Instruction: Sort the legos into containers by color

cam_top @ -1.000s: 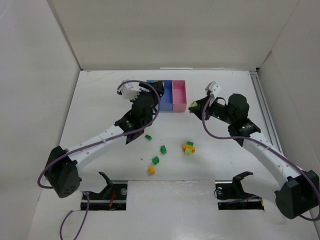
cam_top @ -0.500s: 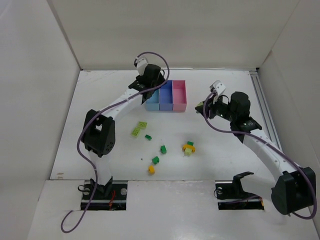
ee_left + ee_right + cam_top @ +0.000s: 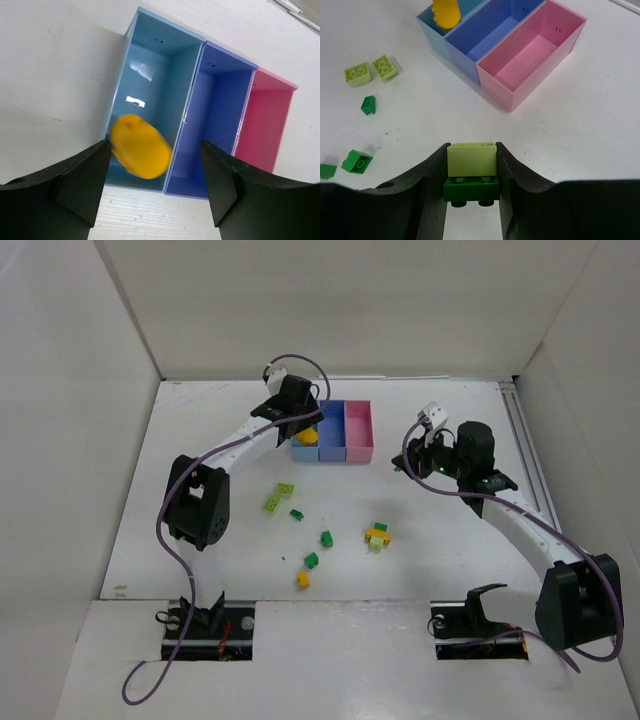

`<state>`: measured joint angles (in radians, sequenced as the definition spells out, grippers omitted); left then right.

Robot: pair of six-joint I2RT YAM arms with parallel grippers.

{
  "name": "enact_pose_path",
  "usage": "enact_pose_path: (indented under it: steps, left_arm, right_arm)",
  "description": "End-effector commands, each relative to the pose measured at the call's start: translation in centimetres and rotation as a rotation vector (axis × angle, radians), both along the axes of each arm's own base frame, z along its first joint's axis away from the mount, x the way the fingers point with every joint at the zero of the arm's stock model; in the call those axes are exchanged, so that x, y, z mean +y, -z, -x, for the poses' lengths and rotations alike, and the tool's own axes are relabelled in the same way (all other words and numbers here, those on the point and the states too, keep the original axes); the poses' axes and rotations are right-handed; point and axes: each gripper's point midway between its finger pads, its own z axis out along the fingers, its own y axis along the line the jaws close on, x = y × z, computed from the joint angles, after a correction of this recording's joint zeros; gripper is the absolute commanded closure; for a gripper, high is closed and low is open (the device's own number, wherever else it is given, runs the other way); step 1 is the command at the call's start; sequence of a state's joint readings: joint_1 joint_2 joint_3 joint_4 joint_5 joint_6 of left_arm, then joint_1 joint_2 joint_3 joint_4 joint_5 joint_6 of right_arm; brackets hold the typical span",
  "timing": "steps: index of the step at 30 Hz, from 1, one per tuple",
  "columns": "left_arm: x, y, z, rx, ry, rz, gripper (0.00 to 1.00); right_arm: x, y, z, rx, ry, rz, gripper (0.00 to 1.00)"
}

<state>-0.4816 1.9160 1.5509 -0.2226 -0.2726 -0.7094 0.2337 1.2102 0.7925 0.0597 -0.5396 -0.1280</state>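
My left gripper (image 3: 155,187) (image 3: 299,422) hangs open over the near end of the light blue container (image 3: 150,70) (image 3: 300,452). A blurred yellow-orange lego (image 3: 140,146) (image 3: 308,437) is loose below its fingers, inside that bin. The periwinkle container (image 3: 220,110) (image 3: 332,435) and the pink one (image 3: 262,125) (image 3: 359,430) stand joined beside it. My right gripper (image 3: 471,172) (image 3: 404,462) is shut on a lime lego (image 3: 471,159) stacked on a dark green one (image 3: 471,188), above the table right of the pink container (image 3: 532,52).
Loose legos lie on the table in front of the bins: a lime pair (image 3: 279,498), dark green ones (image 3: 297,514) (image 3: 326,538) (image 3: 311,560), a yellow-orange one (image 3: 302,579) and a mixed cluster (image 3: 377,535). White walls (image 3: 120,350) enclose the table.
The left arm came down over the light blue bin, then its jaws opened and let the yellow-orange lego drop in. The right gripper shifted slightly right, still holding its stack.
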Motion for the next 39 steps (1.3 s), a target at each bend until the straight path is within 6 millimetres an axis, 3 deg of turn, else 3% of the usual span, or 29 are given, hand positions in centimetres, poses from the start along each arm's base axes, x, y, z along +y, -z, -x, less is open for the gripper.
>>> enact_pose_path:
  steps: [1,7,11,13,15,16,18,19,20,21,22,26,32,36,39]
  left_arm:
    - [0.1,-1.0,-0.4,-0.02,0.015,-0.001,0.31]
    - [-0.2,-0.7,-0.6,-0.013,0.044,0.016,0.23]
    - [-0.3,-2.9,-0.1,-0.071,0.083,0.028,0.13]
    - [-0.8,-4.1,0.5,-0.104,0.162,0.028,0.09]
    - [-1.6,-6.6,1.7,-0.195,0.329,-0.015,0.07]
    - [-2.7,-7.6,3.5,-0.218,0.446,0.021,0.05]
    - [-4.5,-9.1,5.6,-0.297,0.619,0.033,0.05]
    - [-4.9,-9.7,6.5,-0.332,0.681,0.039,0.05]
    - [-6.5,-10.2,8.7,-0.371,0.825,0.067,0.05]
    - [-6.8,-10.0,10.7,-0.389,0.906,0.092,0.05]
    - [-7.4,-11.0,11.5,-0.441,0.955,0.122,0.05]
    - [-10.4,-12.1,18.0,-0.525,1.293,0.238,0.08]
    - [-13.6,-10.8,21.9,-0.54,1.479,0.188,0.13]
    - [-14.2,-10.8,23.4,-0.552,1.544,0.251,0.16]
    - [-14.3,-11.0,24.4,-0.566,1.598,0.286,0.18]
  right_arm:
    - [0.4,-2.4,-0.6,-0.065,-0.03,-0.022,1.0]
    - [0.3,-2.7,-0.5,-0.081,-0.033,-0.018,1.0]
    - [0.8,-2.8,-0.1,-0.086,-0.072,-0.023,1.0]
    - [1.6,-3.5,0.9,-0.104,-0.162,-0.043,1.0]
    - [2.8,-4.4,2.0,-0.142,-0.287,-0.054,1.0]
    - [3.6,-5.4,3.0,-0.157,-0.368,-0.083,1.0]
    - [4.4,-5.4,3.6,-0.155,-0.452,-0.1,1.0]
    - [5.0,-5.7,5.1,-0.163,-0.547,-0.127,1.0]
    - [5.2,-6.0,5.5,-0.173,-0.591,-0.137,1.0]
    - [5.4,-6.2,6.1,-0.183,-0.631,-0.145,1.0]
    - [5.6,-6.0,6.5,-0.183,-0.666,-0.153,1.0]
    - [6.0,-5.9,7.3,-0.155,-0.703,-0.175,0.96]
    - [6.7,-7.2,8.1,-0.14,-0.731,-0.198,1.0]
    - [7.5,-7.8,10.5,-0.204,-0.845,-0.201,0.97]
    - [7.9,-6.8,10.7,-0.181,-0.838,-0.196,0.94]
